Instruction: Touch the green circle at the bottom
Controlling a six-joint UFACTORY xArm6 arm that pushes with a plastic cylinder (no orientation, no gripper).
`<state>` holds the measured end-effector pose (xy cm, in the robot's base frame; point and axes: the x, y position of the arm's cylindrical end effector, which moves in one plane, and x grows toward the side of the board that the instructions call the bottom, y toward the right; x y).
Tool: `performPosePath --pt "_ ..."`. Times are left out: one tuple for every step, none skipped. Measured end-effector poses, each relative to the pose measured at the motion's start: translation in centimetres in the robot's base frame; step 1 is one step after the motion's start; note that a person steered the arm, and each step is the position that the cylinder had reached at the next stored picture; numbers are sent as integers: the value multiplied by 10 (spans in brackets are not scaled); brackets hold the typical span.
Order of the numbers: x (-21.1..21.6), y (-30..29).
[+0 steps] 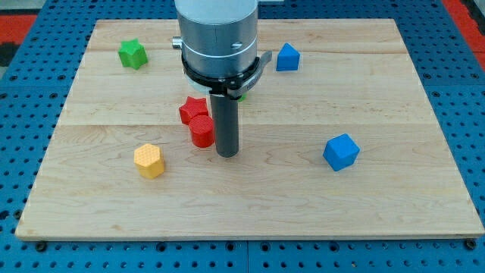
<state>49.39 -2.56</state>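
My tip rests on the wooden board near its middle. A sliver of green shows just behind the rod under the arm's body; its shape is hidden, so I cannot tell that it is the green circle. A red cylinder stands right beside my tip on the view's left, very close or touching. A red star sits just above the cylinder, against it. A green star-like block lies at the top left, far from my tip.
A yellow hexagon block lies to the left of the tip, lower down. A blue cube sits to the right. Another blue block lies near the top, right of the arm. The arm's body hides the top middle of the board.
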Motion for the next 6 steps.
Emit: performPosePath --pt "1 0" --pt "-36 25" --pt "-88 6" --pt "-92 1" --pt "-93 1" --pt "-94 2"
